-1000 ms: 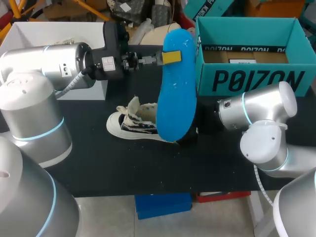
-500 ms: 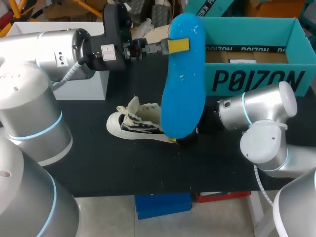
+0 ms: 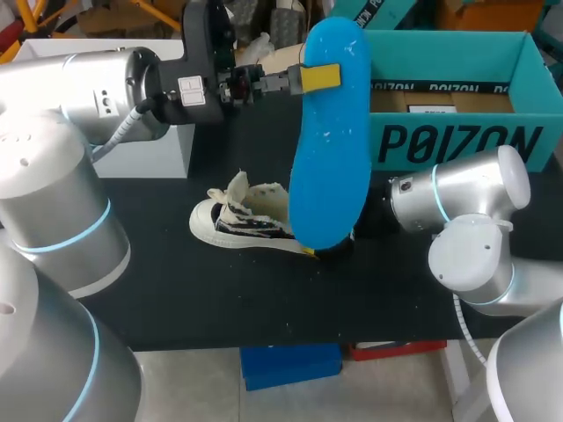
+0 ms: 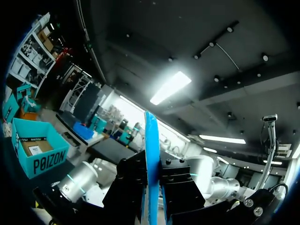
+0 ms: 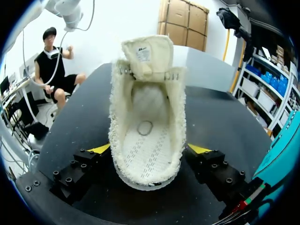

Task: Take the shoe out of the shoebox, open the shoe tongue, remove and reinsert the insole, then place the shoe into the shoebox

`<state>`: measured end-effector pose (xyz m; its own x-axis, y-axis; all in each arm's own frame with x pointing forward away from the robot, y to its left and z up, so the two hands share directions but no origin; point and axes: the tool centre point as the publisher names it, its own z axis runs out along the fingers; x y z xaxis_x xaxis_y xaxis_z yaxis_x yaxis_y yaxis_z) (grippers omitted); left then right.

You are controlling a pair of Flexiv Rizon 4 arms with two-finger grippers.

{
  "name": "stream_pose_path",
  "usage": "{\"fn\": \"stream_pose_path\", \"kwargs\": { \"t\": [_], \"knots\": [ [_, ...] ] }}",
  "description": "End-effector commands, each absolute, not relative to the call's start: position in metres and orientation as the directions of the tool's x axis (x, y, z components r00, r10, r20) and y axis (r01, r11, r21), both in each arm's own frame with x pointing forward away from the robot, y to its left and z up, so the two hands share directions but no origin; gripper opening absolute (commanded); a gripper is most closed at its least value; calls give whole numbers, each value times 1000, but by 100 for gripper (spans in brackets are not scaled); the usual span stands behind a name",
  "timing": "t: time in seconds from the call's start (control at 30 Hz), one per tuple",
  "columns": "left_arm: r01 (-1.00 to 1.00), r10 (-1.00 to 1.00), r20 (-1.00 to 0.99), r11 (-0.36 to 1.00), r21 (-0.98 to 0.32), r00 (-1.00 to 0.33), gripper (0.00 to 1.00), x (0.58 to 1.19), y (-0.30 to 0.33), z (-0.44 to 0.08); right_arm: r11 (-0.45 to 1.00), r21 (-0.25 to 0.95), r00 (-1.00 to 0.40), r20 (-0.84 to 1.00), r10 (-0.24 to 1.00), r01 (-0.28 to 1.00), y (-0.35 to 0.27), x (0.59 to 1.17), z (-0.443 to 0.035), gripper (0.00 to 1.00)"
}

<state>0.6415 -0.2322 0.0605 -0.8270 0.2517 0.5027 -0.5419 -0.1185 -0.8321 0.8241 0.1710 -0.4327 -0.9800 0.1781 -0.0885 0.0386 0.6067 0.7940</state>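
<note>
The black table [image 3: 176, 290] carries an open-topped teal shoebox [image 3: 457, 141] at its far right edge and a white box [image 3: 163, 158] at far left. The left arm [image 3: 88, 97] reaches level across from the left, above the white box. Its tool [image 3: 318, 77] is clamped on the upper end of the blue insole [image 3: 330, 158]. The insole hangs upright in the air, hiding the shoe's heel and the shoebox's near-left corner in the head view. The right arm [image 3: 466, 202] lies low in front of the shoebox. Its tool [image 5: 150, 149] grips the heel of the cream shoe [image 3: 237, 220] from both sides. The shoe lies mid-table, well apart from the near edge, with its tongue [image 5: 147, 56] pulled up.
</note>
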Motion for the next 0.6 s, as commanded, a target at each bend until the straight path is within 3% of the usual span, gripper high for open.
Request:
{"fn": "stream_pose_path", "kwargs": {
  "t": [0.03,0.4,0.6],
  "knots": [
    [-542,246,504,-119,-832,-828,0,640,-233,60,642,766,-981,-97,166,32,165,827,-424,100],
    [-542,246,504,-119,-832,-828,0,640,-233,60,783,617,-980,-90,177,84,145,830,-415,100],
    [-542,246,504,-119,-832,-828,0,640,-233,60,884,461,-986,-95,140,81,140,828,-411,100]
  ]
}}
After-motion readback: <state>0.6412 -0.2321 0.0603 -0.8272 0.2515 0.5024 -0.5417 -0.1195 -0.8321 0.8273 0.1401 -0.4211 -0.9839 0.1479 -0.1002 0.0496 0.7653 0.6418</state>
